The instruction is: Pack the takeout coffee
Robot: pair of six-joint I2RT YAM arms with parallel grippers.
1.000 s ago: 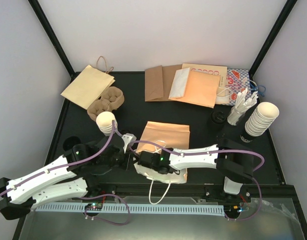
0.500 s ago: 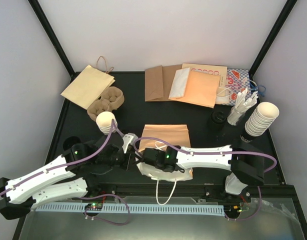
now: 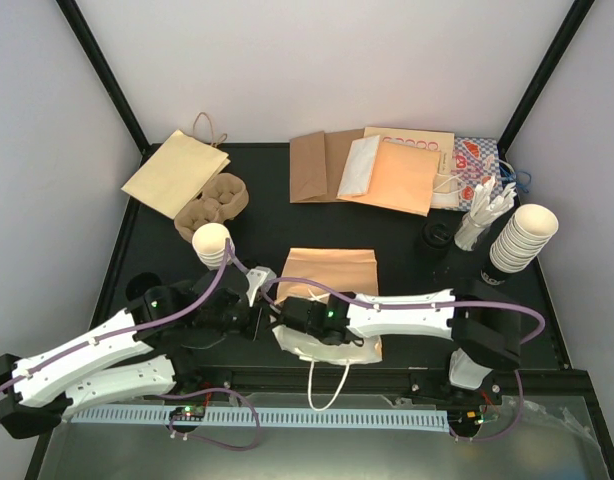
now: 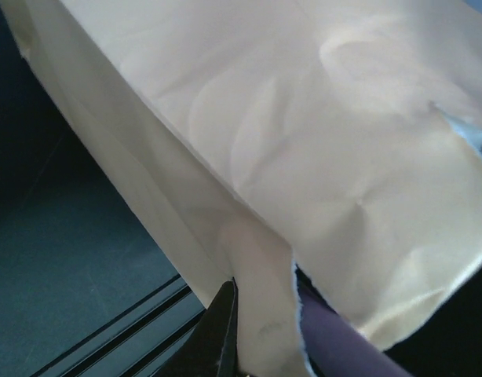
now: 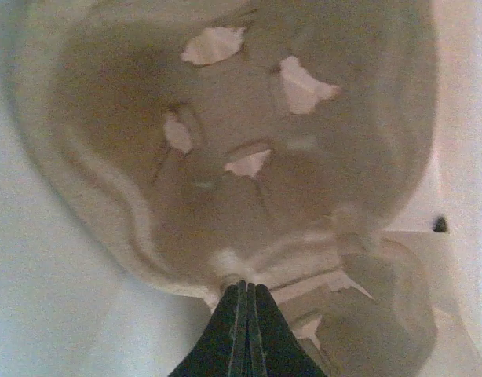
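Honestly, you can find black lids [image 3: 434, 236], round, in two places, at the right beside the white sticks [image 3: 482, 212] and at the left by the left arm; their cups are unclear. Two lidless paper stacks: left stack [image 3: 212, 243], right stack [image 3: 522, 237]; two pulp trays [image 3: 215, 200]. Left gripper [image 4: 264, 314] clamps the tan bag's [image 3: 332, 272] edge; right gripper [image 5: 245, 290] has jaws together.

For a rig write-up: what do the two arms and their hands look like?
The left arm and right arm have white shells with black joints, a purple cable along each, and small green lights. Their hands' fingers are dark and tapered.
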